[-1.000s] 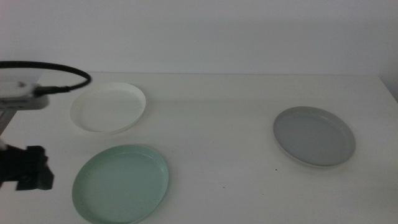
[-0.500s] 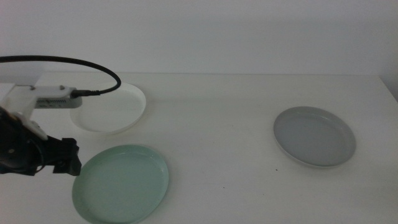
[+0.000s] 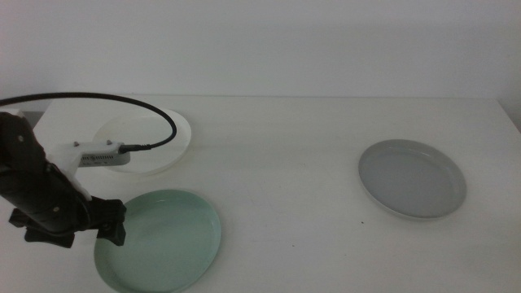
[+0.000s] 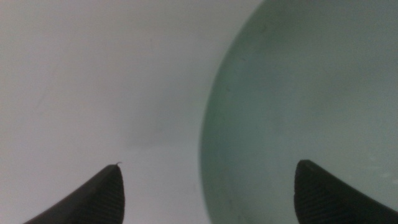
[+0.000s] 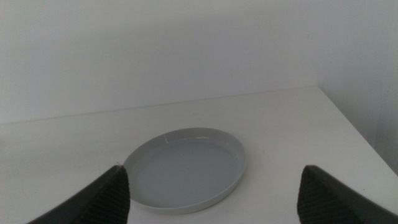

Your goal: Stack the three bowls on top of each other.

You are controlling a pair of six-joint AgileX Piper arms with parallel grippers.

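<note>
Green bowl: pale mint, round and shallow with a low rim, smooth and matte; it sits at the near left of the table and holds nothing.
White bowl: same round, low-rimmed shape, faintly glossy; it lies just behind the green one, partly hidden by the left arm's camera block, and what shows of it is empty.
Grey bowl: the same form in plain mid grey, well apart on the right side of the table, nothing in it.
Table: flat, white, smooth, with a small dark speck near the grey bowl.
Left gripper: dark and blocky, low over the left rim of the green bowl; in the wrist view its jaws stand wide apart, one over the bare table, the other over the bowl's inside, gripping nothing.
Cable: thin, black, arching from the left edge down to the camera block.
Right gripper: out of the middle view; its wrist view shows the jaws spread wide and empty, the grey bowl lying ahead between them.
</note>
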